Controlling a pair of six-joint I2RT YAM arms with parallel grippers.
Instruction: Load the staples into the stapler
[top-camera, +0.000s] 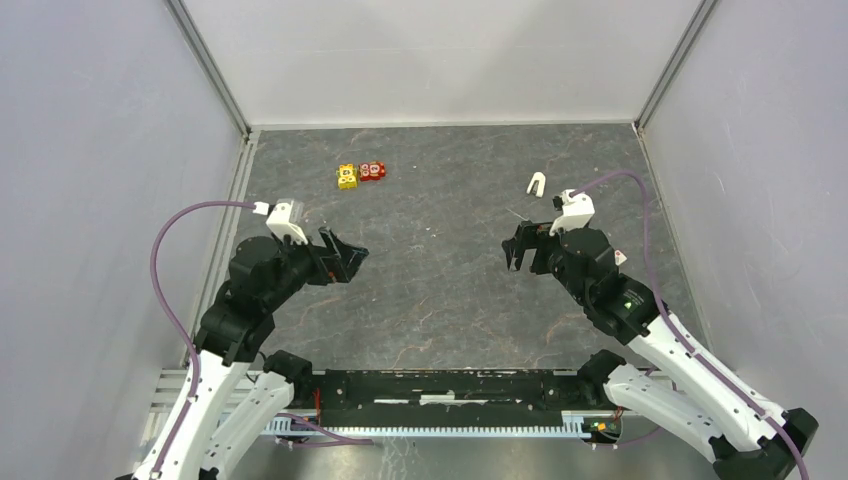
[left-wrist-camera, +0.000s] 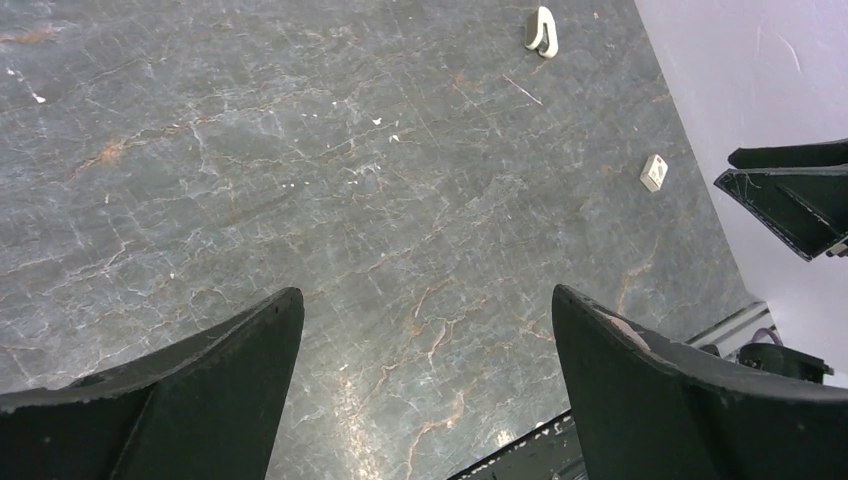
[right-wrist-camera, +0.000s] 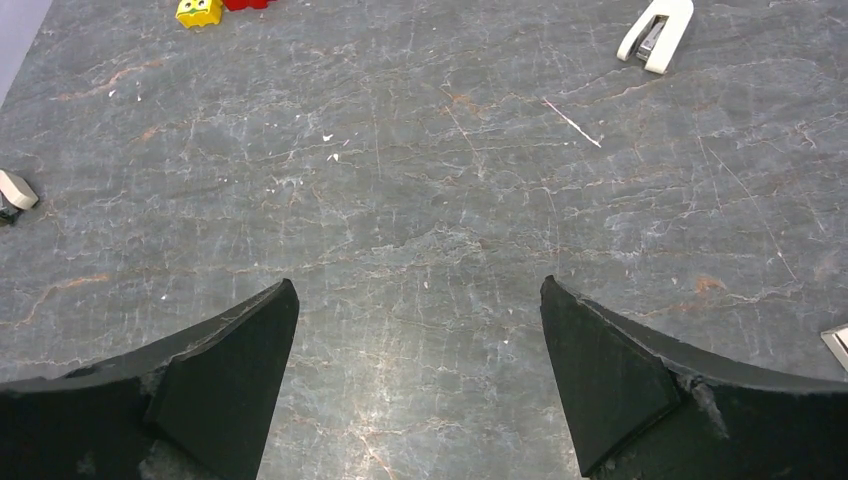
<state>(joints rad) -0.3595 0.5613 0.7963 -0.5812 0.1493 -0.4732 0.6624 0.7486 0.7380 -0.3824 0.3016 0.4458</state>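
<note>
where pale walls (top-camera: 440, 60) end, a grey table (top-camera: 430, 300) bears the stapler (top-camera: 536, 183).

**Black fingers held wide over a grey table**

The left gripper (left-wrist-camera: 425, 295) hangs over a dark grey table (left-wrist-camera: 250, 180) that has pale and rusty cracks like stone. Its two black fingers (left-wrist-camera: 225, 375) stand wide apart, and nothing is between them. Far off across the table, toward the pale right wall (left-wrist-camera: 740, 70), lies the little cream stapler (left-wrist-camera: 541, 28). A thin pale strip (left-wrist-camera: 522, 90) lies near the stapler but does not touch it. A small white block (left-wrist-camera: 653, 172) sits close to the wall. The black right gripper (left-wrist-camera: 735, 168) pokes in near that block.
</note>
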